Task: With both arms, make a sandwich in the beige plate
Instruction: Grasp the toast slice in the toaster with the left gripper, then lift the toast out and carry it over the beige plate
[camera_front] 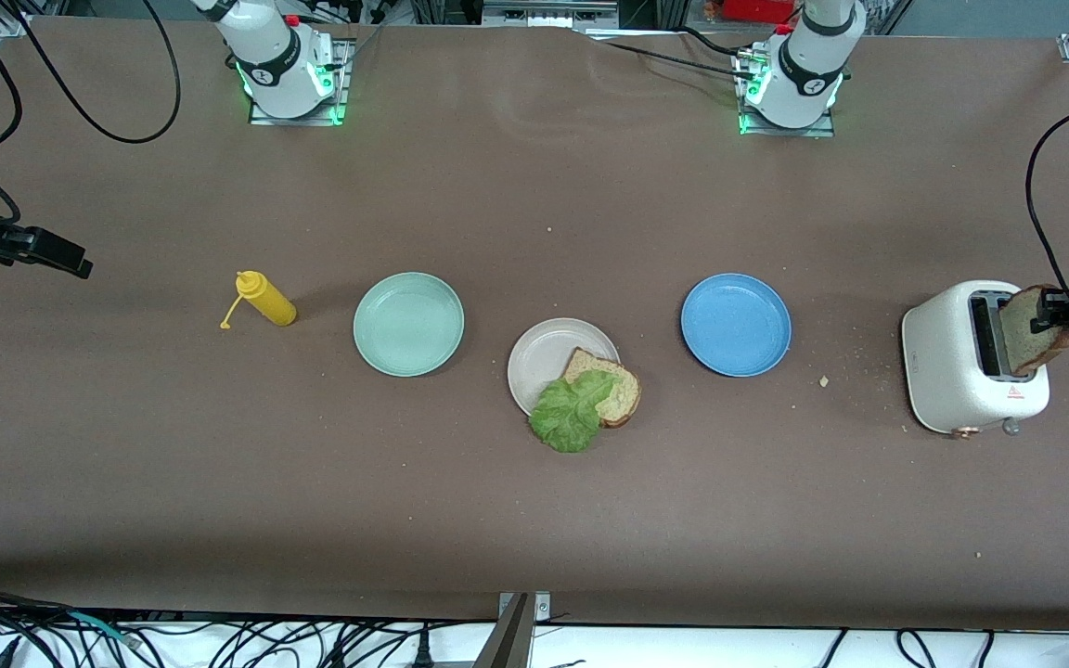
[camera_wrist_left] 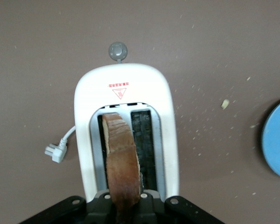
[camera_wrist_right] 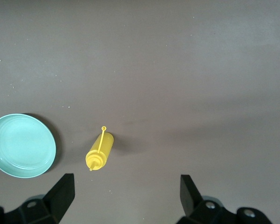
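Note:
The beige plate [camera_front: 548,356] sits mid-table with one bread slice [camera_front: 617,387] hanging over its rim and a ruffled lettuce leaf [camera_front: 572,411] on the slice's front edge. My left gripper [camera_front: 1054,311] is shut on the second bread slice [camera_front: 1028,336], holding it upright just above the slots of the white toaster [camera_front: 947,371]. In the left wrist view the brown-crusted slice [camera_wrist_left: 122,158] stands over one slot of the toaster [camera_wrist_left: 123,88]. My right gripper [camera_front: 66,260] is open and empty, waiting above the right arm's end of the table; its fingers [camera_wrist_right: 60,190] frame bare table.
A mint-green plate [camera_front: 408,323] and a standing yellow mustard bottle [camera_front: 264,298] are toward the right arm's end; both also show in the right wrist view, plate [camera_wrist_right: 21,145] and bottle [camera_wrist_right: 99,152]. A blue plate [camera_front: 736,324] lies between the beige plate and the toaster. Crumbs [camera_front: 823,380] lie near the toaster.

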